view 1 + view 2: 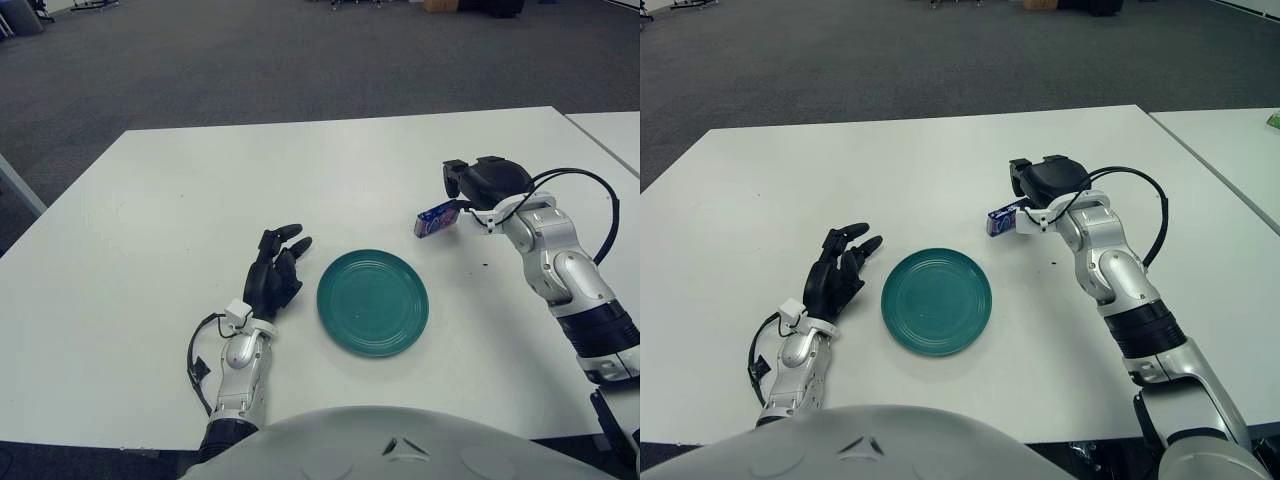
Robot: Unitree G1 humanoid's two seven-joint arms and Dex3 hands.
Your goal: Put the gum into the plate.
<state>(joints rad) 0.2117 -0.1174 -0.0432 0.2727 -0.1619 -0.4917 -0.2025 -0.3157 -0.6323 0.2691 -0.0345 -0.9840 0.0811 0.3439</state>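
Your right hand (478, 185) is beside the gum (435, 218), not yet holding it, and the pack sticks out toward the middle of the tabletop (150, 220). You can see most of the pack while the hand moves beside it. The gum sits in the right half of the tabletop, between the plate and the far edge, near the plate's far-right rim but not yet over it. It is still on the surface.

The pack is a small flat box, blue and purple with a pale patch on its end, resting on the tabletop.

The plate is teal, round and bare, lying close to the near edge, roughly mid-table. Your left hand (276, 270) shows just beside the plate's left rim, fingers loosely spread and holding nothing, kept clear of where the gum should land.
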